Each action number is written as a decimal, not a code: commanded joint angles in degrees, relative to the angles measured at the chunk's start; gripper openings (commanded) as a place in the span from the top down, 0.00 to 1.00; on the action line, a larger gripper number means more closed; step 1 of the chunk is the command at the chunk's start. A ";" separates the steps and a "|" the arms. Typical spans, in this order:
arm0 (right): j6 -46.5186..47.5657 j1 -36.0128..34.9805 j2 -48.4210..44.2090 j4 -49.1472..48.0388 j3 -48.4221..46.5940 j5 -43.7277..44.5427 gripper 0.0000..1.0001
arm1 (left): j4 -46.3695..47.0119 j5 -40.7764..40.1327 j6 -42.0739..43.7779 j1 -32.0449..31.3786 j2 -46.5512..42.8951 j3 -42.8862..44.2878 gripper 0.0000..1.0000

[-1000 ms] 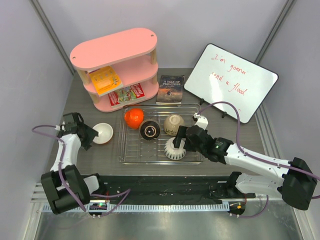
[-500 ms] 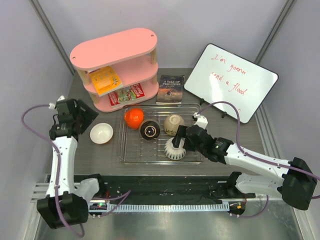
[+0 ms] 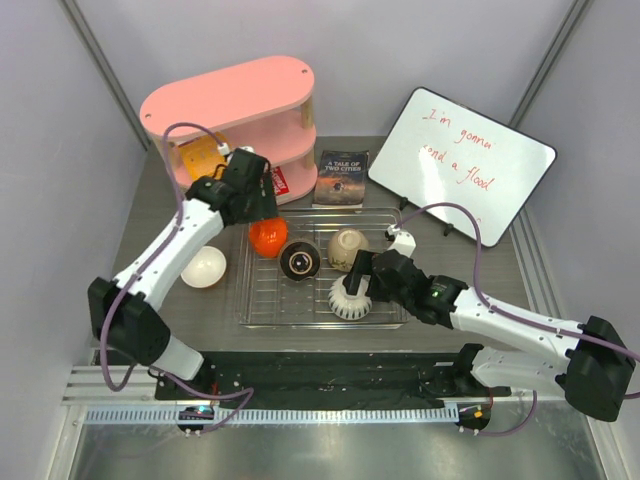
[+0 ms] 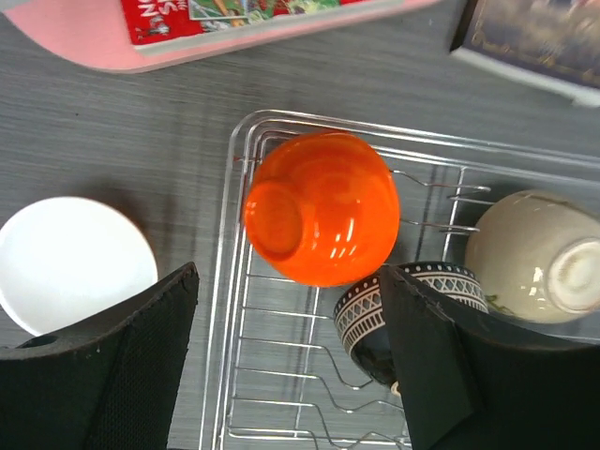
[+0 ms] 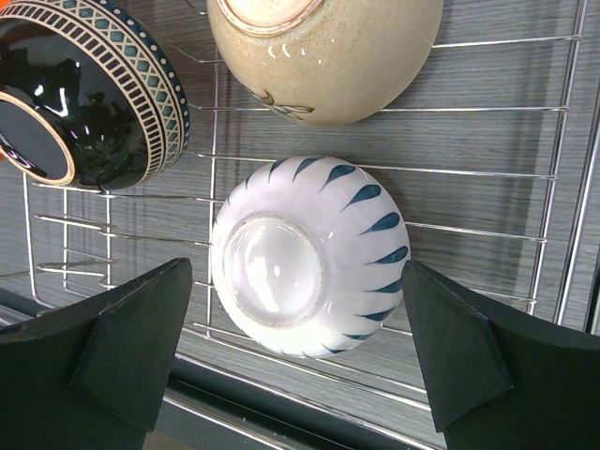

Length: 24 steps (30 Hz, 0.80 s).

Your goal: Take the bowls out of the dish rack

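Note:
The silver wire dish rack (image 3: 262, 300) holds an orange bowl (image 3: 268, 238), a dark patterned bowl (image 3: 300, 260), a beige bowl (image 3: 347, 245) and a white ribbed bowl (image 3: 350, 298) that lies upside down. My left gripper (image 3: 260, 213) is open and hovers above the orange bowl (image 4: 322, 220), with its fingers (image 4: 141, 375) on either side of it. My right gripper (image 3: 360, 282) is open over the white ribbed bowl (image 5: 305, 258), with its fingers (image 5: 122, 347) on either side and apart from it. Another bowl (image 3: 203, 267), white inside, stands upright on the table left of the rack.
A pink oval shelf unit (image 3: 230, 110) with booklets stands at the back left, close behind my left gripper. A dark book (image 3: 342, 178) and a whiteboard (image 3: 460, 165) lie behind the rack. A black strip (image 3: 330, 375) runs along the near table edge.
My left arm has swung from beside the white-inside bowl at the table's left edge, up and right, to above the orange bowl. The right arm and the bowls have not moved.

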<state>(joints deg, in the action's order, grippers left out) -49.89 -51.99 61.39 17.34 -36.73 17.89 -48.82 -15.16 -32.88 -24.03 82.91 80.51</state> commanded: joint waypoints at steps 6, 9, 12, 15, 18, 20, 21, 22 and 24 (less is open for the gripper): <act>0.41 0.39 -1.44 -1.09 -0.27 1.09 0.00 | -5.76 -14.28 4.85 -9.54 10.85 8.96 0.19; 0.49 0.74 -2.14 -1.17 0.25 1.18 0.00 | -6.72 -16.13 5.11 -10.86 13.23 9.58 0.17; 0.58 1.01 -2.41 -1.08 0.78 1.10 0.00 | -6.82 -18.58 5.81 -12.79 15.86 9.75 0.15; 0.67 1.27 -2.41 -1.08 1.05 0.75 0.00 | -6.56 -20.78 5.81 -14.55 18.15 10.10 0.14; 0.67 1.45 -2.50 -1.17 1.48 0.66 0.00 | -6.38 -21.84 5.73 -15.43 19.82 10.63 0.14; 0.67 1.54 -2.76 -1.08 1.66 0.66 0.00 | -6.38 -22.63 5.46 -15.96 21.14 11.16 0.14; 0.76 1.54 -2.94 -1.08 1.84 0.57 0.00 | -6.55 -23.51 5.46 -16.13 21.50 11.33 0.14; 0.76 1.80 -3.02 -1.17 1.93 0.57 0.00 | -6.55 -24.04 5.29 -16.31 22.02 11.60 0.14; 0.76 1.89 -3.29 -1.17 2.10 0.48 0.01 | -6.90 -25.00 4.85 -16.40 22.64 11.77 0.14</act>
<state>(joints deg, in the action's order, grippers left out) -49.65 -50.52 59.96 17.47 -34.72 17.87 -54.92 -35.83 -27.79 -40.10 105.16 89.38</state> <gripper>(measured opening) 0.996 0.856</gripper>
